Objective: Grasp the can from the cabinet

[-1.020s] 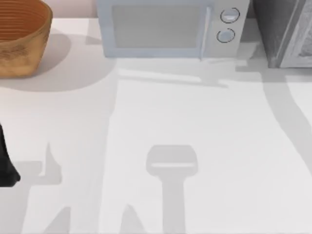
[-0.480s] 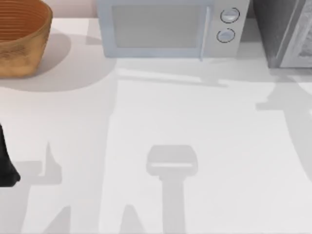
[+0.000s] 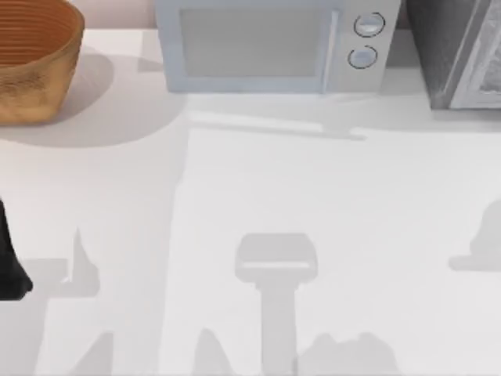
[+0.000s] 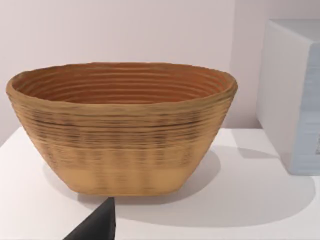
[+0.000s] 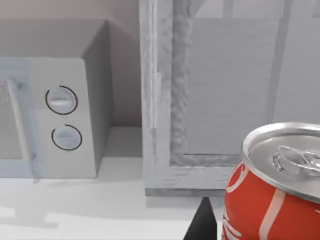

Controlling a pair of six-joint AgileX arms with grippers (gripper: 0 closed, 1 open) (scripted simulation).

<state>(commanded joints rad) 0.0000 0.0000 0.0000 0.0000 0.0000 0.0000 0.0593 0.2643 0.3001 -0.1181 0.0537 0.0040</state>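
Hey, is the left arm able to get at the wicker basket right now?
Probably yes. The wicker basket stands right ahead in the left wrist view, with bare table around it and the microwave off to one side.

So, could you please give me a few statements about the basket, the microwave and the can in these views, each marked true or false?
1. The woven brown basket stands at the table's far left corner. True.
2. The pale grey microwave has its door hanging open. False: the door is shut.
3. The red soda can lies on its side. False: in the right wrist view it is upright, its silver lid and pull tab facing up, close to the camera.
4. The microwave carries two round knobs, one above the other. True.
5. The basket holds fruit. False: the left wrist view shows its ribbed inside bare.
6. A grey cabinet stands right of the microwave. True.
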